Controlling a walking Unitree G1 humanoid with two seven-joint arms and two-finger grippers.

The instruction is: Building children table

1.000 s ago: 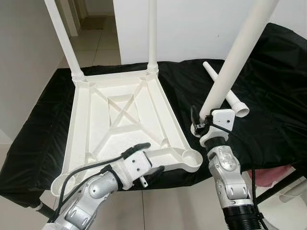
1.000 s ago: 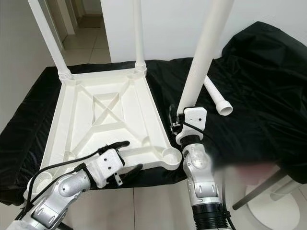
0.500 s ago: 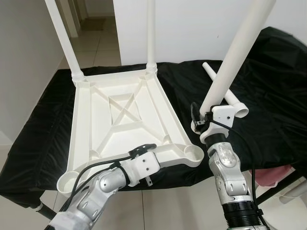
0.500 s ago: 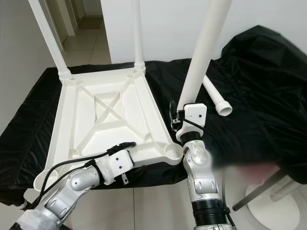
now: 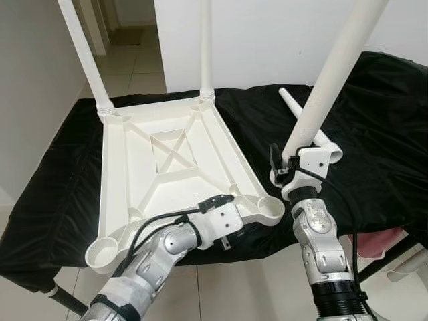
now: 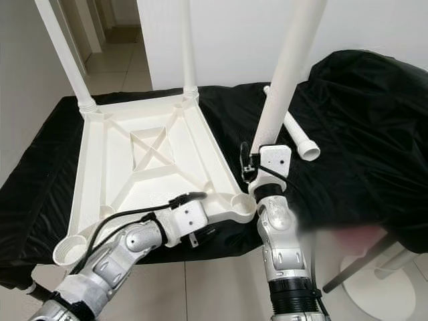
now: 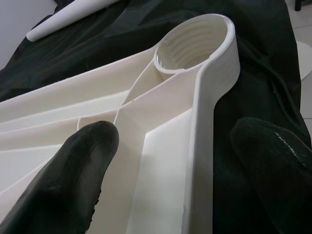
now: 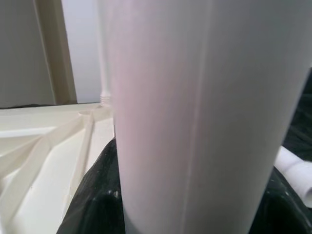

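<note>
A white plastic tabletop point(image 5: 167, 167) lies upside down on a black-covered table. Two white legs point(image 5: 83, 53) point(image 5: 206, 40) stand screwed into its far corners. My left gripper point(image 5: 227, 221) is open at the near edge, close to the near right socket point(image 5: 271, 210). One finger point(image 7: 73, 170) rests inside the rim and the other point(image 7: 273, 165) hangs outside it. My right gripper point(image 5: 291, 160) is shut on the lower end of a third leg point(image 5: 334, 67), held upright just right of that socket. A fourth leg point(image 6: 297, 134) lies loose on the cloth behind it.
The black cloth point(image 5: 374, 134) drapes over the whole table and bunches up at the far right. An empty socket point(image 5: 101, 253) overhangs the near left edge. Tiled floor point(image 5: 134, 53) runs behind, past a white wall. Something pink point(image 5: 394, 237) sits low at the right.
My left gripper has slid right along the tabletop's near edge toward the near right socket, and its fingers now straddle the rim. The right gripper and its leg have barely moved.
</note>
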